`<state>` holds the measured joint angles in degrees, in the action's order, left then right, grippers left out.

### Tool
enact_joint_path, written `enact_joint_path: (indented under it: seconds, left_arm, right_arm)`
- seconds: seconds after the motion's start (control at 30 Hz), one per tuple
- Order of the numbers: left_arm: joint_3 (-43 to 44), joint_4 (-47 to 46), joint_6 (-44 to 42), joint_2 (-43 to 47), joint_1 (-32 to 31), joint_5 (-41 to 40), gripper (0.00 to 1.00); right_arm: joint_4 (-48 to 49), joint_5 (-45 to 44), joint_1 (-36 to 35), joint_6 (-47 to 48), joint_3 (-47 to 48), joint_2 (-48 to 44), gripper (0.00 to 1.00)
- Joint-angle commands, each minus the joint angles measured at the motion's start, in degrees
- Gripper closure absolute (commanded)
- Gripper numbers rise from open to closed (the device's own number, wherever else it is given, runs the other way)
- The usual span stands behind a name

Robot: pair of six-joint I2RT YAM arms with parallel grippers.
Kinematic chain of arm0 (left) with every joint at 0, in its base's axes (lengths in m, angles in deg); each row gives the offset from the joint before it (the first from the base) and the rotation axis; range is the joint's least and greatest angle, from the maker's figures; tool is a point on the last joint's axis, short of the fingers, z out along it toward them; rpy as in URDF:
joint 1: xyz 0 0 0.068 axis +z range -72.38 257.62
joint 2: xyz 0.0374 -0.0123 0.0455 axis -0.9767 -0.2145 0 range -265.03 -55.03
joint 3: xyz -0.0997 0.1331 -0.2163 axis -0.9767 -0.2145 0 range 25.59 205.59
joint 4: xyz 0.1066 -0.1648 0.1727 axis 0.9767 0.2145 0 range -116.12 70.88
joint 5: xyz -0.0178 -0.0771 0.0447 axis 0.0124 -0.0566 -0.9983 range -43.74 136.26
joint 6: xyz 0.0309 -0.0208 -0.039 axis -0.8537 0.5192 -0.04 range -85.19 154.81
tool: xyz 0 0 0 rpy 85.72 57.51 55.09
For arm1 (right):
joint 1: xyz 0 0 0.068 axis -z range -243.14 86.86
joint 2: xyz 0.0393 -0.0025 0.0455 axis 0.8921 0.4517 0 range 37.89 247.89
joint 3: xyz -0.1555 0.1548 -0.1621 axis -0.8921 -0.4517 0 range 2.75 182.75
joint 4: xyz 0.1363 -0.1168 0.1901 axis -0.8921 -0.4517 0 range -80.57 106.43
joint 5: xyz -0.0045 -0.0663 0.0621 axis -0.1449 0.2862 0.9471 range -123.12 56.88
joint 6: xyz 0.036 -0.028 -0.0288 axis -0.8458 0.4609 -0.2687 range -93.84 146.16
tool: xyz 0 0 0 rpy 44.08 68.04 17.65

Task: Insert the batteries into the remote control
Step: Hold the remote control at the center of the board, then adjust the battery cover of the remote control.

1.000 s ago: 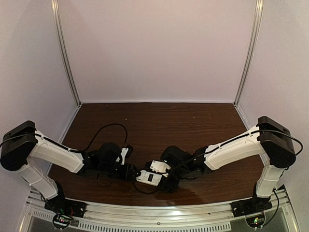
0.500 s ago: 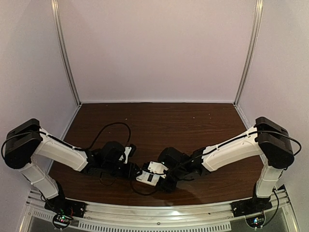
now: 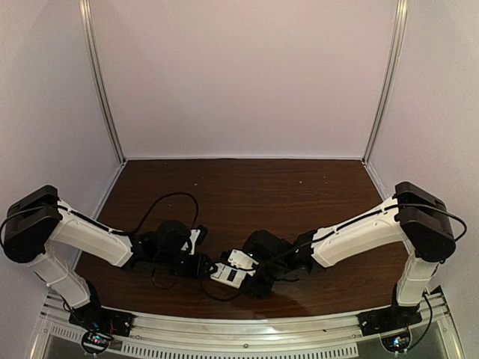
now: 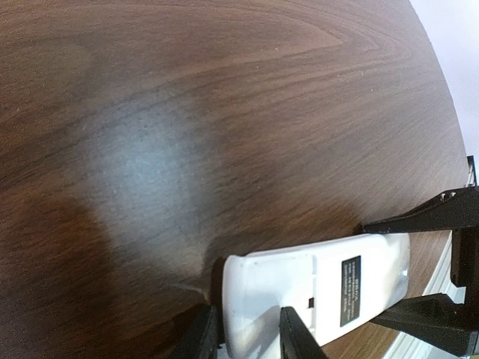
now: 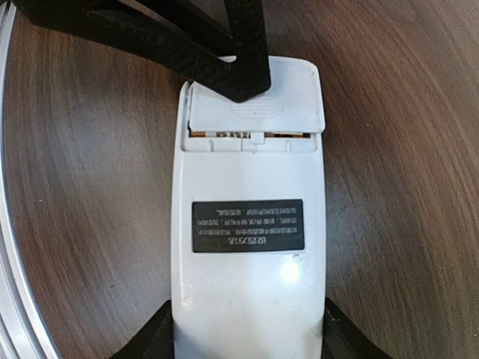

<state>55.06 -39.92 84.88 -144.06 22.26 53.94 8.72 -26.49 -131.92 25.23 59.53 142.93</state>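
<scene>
At the cover end of the remote control [image 5: 248, 187], on its left in the overhead view, we see the left gripper [image 4: 247, 321]. Its jaws are narrowly apart around a corner of that end, and we cannot tell whether they press it. The remote lies back-up on the wood table [image 5: 397, 187]. Its battery cover [image 5: 292, 97] sits not fully seated, and the batteries [image 5: 224, 135] show only as a gold-yellow sliver in the slit. At its opposite end the right gripper [image 5: 247, 318] pinches its two long sides.
</scene>
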Motion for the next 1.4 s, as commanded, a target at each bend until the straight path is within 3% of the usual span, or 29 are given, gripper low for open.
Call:
enact_joint_path:
  seconds: [0.0,0.23,0.73,1.0,1.37]
  left_arm:
    - [-1.62,6.15,1.05,-0.04,-0.41,-0.39,0.72]
    - [-1.24,6.03,0.30,-1.58,-0.63,0.67,0.75]
    - [-1.73,4.44,2.66,-7.83,-2.70,3.16,0.79]
    - [-3.33,6.19,2.67,-3.33,-3.02,2.07,0.80]
    - [-3.31,8.50,-1.69,-0.45,-3.04,3.61,0.81]
  right_arm:
    - [-1.42,-3.19,-0.44,-1.39,0.94,2.59,0.56]
    - [-0.81,-2.72,-0.63,-0.84,0.37,2.29,0.58]
    - [-0.50,-6.30,-1.36,-3.12,0.66,2.84,0.77]
    - [-0.64,-7.90,-1.37,-4.03,0.30,2.55,0.84]
    - [-0.06,-6.81,-1.38,-0.86,-1.17,1.68,0.87]
